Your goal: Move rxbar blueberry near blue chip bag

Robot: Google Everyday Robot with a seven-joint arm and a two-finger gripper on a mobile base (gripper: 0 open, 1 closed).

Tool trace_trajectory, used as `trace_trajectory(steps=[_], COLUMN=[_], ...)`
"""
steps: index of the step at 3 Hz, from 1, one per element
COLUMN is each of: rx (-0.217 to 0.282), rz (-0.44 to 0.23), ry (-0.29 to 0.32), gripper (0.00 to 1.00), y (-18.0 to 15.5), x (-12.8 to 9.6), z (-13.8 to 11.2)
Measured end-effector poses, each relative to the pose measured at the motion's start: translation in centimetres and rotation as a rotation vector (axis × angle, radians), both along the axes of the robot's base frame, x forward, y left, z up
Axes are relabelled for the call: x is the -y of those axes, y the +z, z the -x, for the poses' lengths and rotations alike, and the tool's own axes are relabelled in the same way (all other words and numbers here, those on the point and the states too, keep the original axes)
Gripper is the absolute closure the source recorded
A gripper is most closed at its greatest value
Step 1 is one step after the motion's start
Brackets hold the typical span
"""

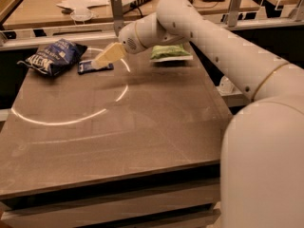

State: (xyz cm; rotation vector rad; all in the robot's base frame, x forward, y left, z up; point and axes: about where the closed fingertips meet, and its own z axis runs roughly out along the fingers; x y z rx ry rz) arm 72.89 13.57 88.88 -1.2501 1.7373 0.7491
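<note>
One rxbar blueberry point(89, 68) and the claw point(101, 61) are just beside the blue chip bag point(51, 57); I can't see the claw's grip.

Green chip bag point(170, 52) at table's point(118, 127) far edge, papers point(83, 1) on desk point(38, 14) behind

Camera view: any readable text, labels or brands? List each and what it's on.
Nothing can be quoted.
blue chip bag: large white lettering, too blurred to read.
rxbar blueberry: pale lettering, too small to read.
green chip bag: no text can be made out.
gripper: over the bar's right end, no markings seen.
</note>
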Motion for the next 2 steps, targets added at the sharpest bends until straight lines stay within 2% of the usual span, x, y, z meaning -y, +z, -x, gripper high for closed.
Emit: trace_trajectory(steps=[1,2], rx=[0.076,0.068], rz=[-0.051,-0.046], ry=[-0.086,-0.09], gripper=[0.0,0.0], y=[0.95,0.84], x=[7.43,7.64], z=[1.28,1.09])
